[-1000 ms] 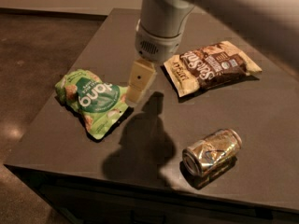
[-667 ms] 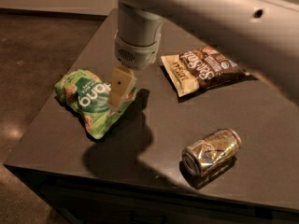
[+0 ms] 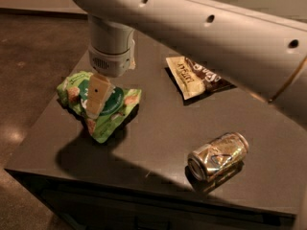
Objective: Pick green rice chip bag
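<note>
Gripper (image 3: 95,110) low over crumpled light-green glossy chip bag (image 3: 123,102); opening: cannot tell. Risk: slick foil slips, pinch grabs only a wrinkle.

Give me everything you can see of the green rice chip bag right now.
The green rice chip bag is a light green, glossy, foil-like pouch with a dark green round logo and pictures of pale round chips. Crumpled and puffy, it lies flat on the dark table near the left edge in view. The tool is over the logo, hiding part of it; contact cannot be confirmed. The brown snack bag and the can lie apart from it.
</note>
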Motion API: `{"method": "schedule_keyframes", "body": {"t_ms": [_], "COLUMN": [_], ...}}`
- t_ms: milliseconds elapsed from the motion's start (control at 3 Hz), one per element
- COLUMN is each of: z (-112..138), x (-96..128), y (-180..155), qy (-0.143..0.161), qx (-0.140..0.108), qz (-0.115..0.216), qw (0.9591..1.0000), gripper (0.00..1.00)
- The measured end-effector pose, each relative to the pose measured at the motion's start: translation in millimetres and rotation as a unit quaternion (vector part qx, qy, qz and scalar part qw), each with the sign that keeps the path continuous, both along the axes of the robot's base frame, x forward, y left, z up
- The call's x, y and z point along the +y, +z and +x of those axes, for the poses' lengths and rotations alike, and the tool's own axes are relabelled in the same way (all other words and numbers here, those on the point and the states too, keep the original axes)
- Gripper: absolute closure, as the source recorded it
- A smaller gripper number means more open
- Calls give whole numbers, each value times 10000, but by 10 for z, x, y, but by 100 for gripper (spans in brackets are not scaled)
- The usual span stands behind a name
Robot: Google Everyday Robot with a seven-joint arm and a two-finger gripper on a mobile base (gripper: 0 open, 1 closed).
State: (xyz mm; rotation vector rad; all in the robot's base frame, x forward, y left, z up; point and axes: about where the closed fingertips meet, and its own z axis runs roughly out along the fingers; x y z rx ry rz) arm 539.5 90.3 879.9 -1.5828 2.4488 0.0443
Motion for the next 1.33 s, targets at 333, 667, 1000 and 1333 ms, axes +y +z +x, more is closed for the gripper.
{"method": "schedule_keyframes", "body": {"t_ms": [333,667,1000,1333], "z": [2,10,73,142], "x": [233,400,484,477], "y": [-50,-95,-149,-174], "qy": [171,312,413,420], "qx": [49,102,150,154], "qz": [-37,-81,-140,-163], "qw": [9998,9994,9989,9989], "gripper": [0,0,23,48]}}
